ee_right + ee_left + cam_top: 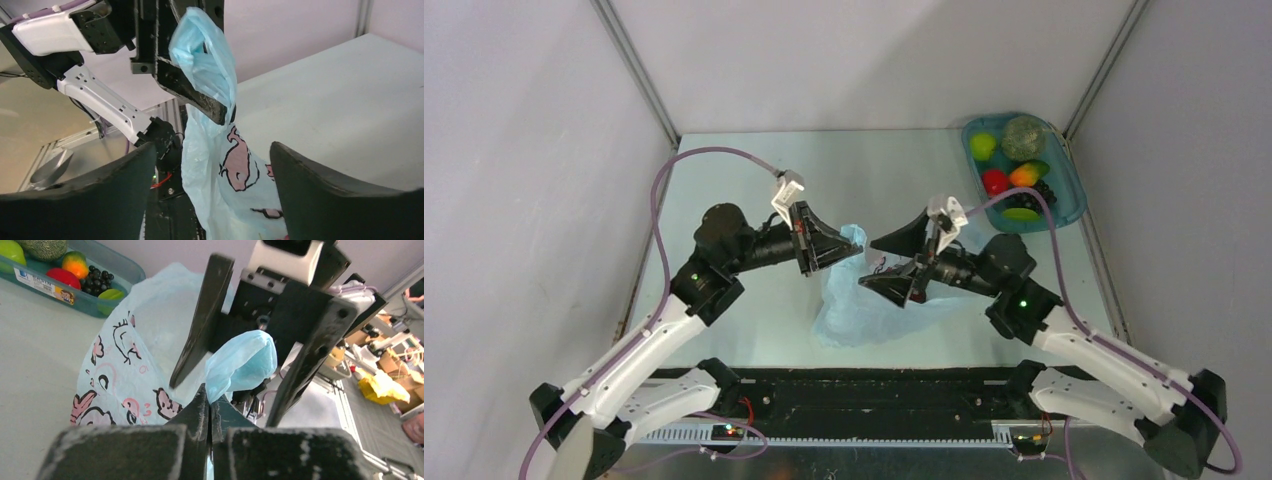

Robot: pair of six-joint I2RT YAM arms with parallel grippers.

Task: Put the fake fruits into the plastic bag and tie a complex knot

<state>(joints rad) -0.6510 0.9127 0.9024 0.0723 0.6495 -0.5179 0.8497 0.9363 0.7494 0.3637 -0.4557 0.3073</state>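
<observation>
The light-blue plastic bag [864, 312] with pink fish prints hangs from my left gripper [849, 243], which is shut on a bunched handle strip [242, 362]; its body rests on the table. My right gripper [867, 264] is open. Its two fingers [107, 192] straddle the hanging bag film [220, 170] without touching it. The fake fruits lie in the teal tray [1069, 190] at the back right: lime green [983, 146], red [995, 181], orange-yellow [1027, 174], dark grapes [1042, 192]. No knot is in view.
A green netted melon [1024, 135] also lies in the tray. The tray also shows in the left wrist view [60, 292]. Grey walls close in the table on three sides. The arm bases and a black rail run along the near edge.
</observation>
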